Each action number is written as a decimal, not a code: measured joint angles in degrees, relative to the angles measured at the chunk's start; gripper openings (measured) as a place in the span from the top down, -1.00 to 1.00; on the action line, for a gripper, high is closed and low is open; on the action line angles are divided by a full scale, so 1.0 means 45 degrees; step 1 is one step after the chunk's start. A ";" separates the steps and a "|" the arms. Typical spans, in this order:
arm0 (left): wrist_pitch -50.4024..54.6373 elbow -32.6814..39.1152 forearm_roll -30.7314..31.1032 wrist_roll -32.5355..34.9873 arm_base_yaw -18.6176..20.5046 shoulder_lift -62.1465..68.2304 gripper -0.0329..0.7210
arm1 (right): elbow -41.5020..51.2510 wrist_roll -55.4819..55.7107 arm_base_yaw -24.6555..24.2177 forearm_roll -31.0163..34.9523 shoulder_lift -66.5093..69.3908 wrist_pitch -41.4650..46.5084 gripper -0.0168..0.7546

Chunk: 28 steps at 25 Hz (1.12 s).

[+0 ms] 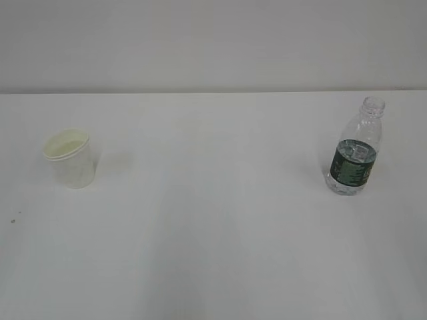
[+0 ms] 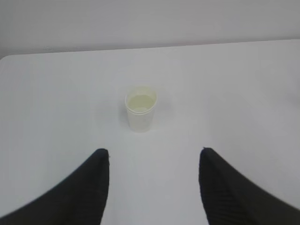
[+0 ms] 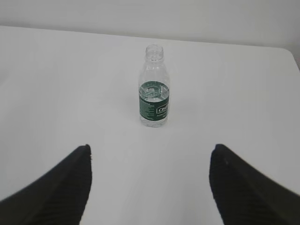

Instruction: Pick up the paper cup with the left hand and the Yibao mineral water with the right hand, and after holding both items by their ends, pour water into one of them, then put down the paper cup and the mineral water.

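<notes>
The paper cup [image 1: 70, 159] is seen standing upright on the white counter [image 1: 213, 253], toward the counter's left side and nearer its far edge than its near edge. Its cream inside is visible from above in the left wrist view, where the cup [image 2: 140, 110] is framed ahead of the left end effector [image 2: 154, 159]. The two dark fingers [image 2: 89, 187] of that end effector are held apart, with nothing between them, and the cup is well clear of them.

The Yibao mineral water [image 1: 355, 150] is seen upright toward the counter's right side, roughly as far back as the cup, and well apart from it. Its neck is uncapped, and a dark green label band is wrapped around its lower body; the water level is seen near the top of the label. In the right wrist view the bottle [image 3: 153, 89] is framed ahead of the right end effector [image 3: 150, 161], whose fingers [image 3: 234, 187] are spread wide with nothing gripped and no contact made with the bottle.

Neither arm is visible in the exterior view.
</notes>
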 joint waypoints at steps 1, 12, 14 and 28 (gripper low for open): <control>-0.0029 0.0000 0.0000 0.0023 0.0000 -0.0031 -0.23 | 0.0000 0.0000 0.0000 0.0000 -0.0056 0.0008 -0.57; 0.0064 -0.0019 -0.0045 0.0297 0.0000 -0.1439 -0.17 | 0.0000 0.0000 0.0000 0.0000 -0.0824 0.0995 -0.57; 0.0391 -0.0019 -0.0045 0.0306 0.0000 -0.1527 -0.16 | 0.0000 0.0000 0.0000 0.0000 -0.0823 0.1163 -0.57; 0.2560 -0.0019 -0.0227 0.0326 0.0000 -0.1654 -0.16 | 0.0000 0.0364 0.0000 -0.0513 -0.0823 0.2317 -0.57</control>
